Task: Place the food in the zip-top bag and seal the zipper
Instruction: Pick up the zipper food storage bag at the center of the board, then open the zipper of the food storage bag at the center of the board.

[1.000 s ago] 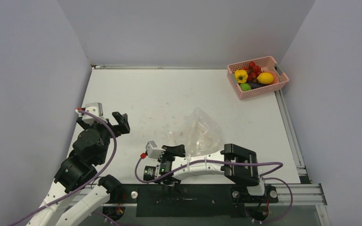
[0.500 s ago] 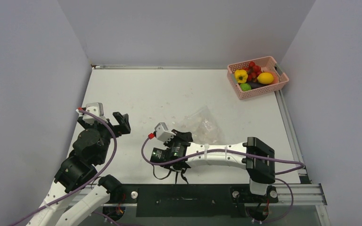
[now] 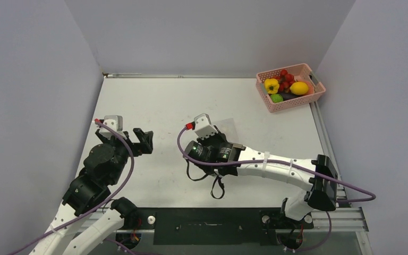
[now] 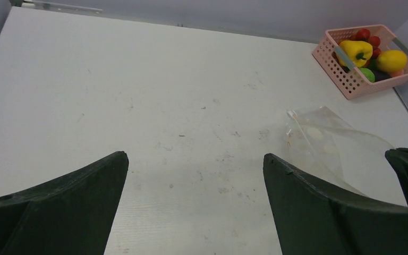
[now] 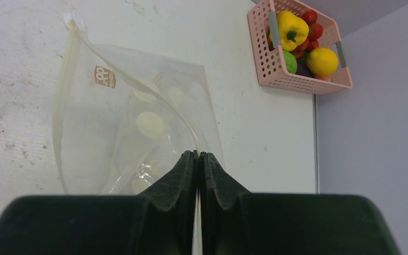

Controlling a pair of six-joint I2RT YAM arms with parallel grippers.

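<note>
The zip-top bag [image 5: 138,117] is held up over the white table, clear and crinkly. My right gripper [image 5: 197,154] is shut on one lip of its mouth. The zipper [image 5: 59,117] runs down the bag's left edge, and its other strip curves up into my jaws. In the top view the wrist covers most of the bag [image 3: 224,126]. The food sits in the pink basket [image 3: 288,105] at the far right: yellow pepper [image 3: 271,85], lemon [image 3: 299,88], cherry tomatoes [image 3: 286,77], green piece [image 3: 277,98]. My left gripper [image 4: 194,164] hangs open over bare table, left of the bag [image 4: 329,146].
Grey walls close the table on three sides. A metal rail [image 3: 326,138] runs along the right edge below the basket. My right arm [image 3: 276,167] stretches across the near right of the table, with loose black straps [image 3: 216,187] hanging from its wrist.
My right arm has swung away from the near edge to mid-table, lifting the bag by its mouth edge. The left gripper has shifted slightly right, still open.
</note>
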